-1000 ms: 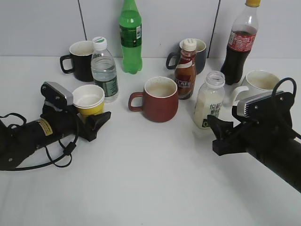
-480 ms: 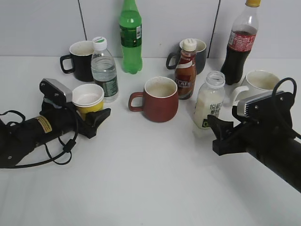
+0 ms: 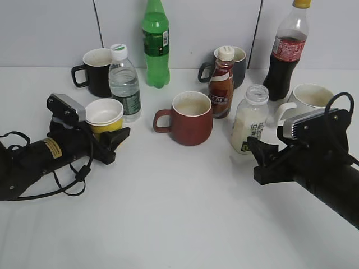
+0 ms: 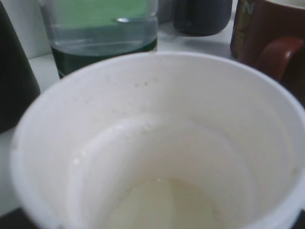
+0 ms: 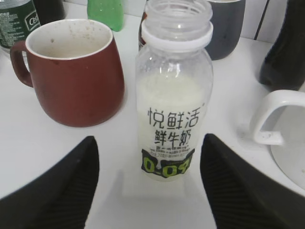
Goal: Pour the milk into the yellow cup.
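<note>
The yellow cup (image 3: 105, 116) has a white rim and white inside and sits at the left, held between the jaws of my left gripper (image 3: 110, 139). Its open mouth fills the left wrist view (image 4: 157, 143), and a thin pale film lies at its bottom. The milk (image 3: 249, 120) stands uncapped on the table at the right, about two-thirds full. In the right wrist view the milk (image 5: 174, 100) stands upright between the spread fingers of my right gripper (image 5: 150, 145), just ahead of the tips and untouched.
A red-brown mug (image 3: 190, 119) stands in the middle, with a brown coffee bottle (image 3: 221, 84) behind it. A white mug (image 3: 308, 98) stands close to the right of the milk. A water bottle (image 3: 124, 84), black mug (image 3: 96, 72), green bottle (image 3: 155, 45) and cola bottle (image 3: 286, 53) line the back.
My left gripper has barely moved with the yellow cup in it. The right arm and the milk have not moved.
</note>
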Available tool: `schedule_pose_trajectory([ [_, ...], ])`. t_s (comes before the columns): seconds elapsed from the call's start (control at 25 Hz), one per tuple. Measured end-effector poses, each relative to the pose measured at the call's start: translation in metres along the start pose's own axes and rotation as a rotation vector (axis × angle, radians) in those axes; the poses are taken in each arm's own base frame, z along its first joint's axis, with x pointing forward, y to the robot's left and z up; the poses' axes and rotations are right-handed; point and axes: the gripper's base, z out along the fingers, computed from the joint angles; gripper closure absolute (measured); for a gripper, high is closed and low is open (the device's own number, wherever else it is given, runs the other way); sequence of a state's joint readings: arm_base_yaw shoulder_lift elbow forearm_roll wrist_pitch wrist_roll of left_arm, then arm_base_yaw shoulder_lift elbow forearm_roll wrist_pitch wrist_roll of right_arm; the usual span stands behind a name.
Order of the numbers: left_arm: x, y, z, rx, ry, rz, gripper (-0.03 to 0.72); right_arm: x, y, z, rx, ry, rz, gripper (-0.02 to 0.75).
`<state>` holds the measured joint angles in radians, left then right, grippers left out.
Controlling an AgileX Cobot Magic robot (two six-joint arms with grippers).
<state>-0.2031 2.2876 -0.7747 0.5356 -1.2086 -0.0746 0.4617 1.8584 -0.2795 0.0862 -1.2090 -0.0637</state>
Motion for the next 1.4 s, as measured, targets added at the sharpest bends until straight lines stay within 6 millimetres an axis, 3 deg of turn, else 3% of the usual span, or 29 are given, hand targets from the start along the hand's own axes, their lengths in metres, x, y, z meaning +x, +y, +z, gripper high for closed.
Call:
schedule_pose_trajectory([
  [0.12,0.000,0.000,0.000,0.000,0.000,0.000,0.260,0.000,0.000,0.000,0.002,0.000,0.000,0.237],
  [0.24,0.000,0.000,0.000,0.000,-0.001,0.000,0.295,0.001,0.000,0.004,0.003,-0.001,0.000,0.237],
  [0.8,-0.011,-0.006,-0.012,0.006,-0.002,0.003,0.308,0.023,0.000,0.055,0.051,0.037,0.015,0.223],
  [1.4,-0.016,-0.008,-0.013,0.033,-0.011,0.020,0.308,0.030,0.001,0.090,0.059,0.008,0.020,0.221],
])
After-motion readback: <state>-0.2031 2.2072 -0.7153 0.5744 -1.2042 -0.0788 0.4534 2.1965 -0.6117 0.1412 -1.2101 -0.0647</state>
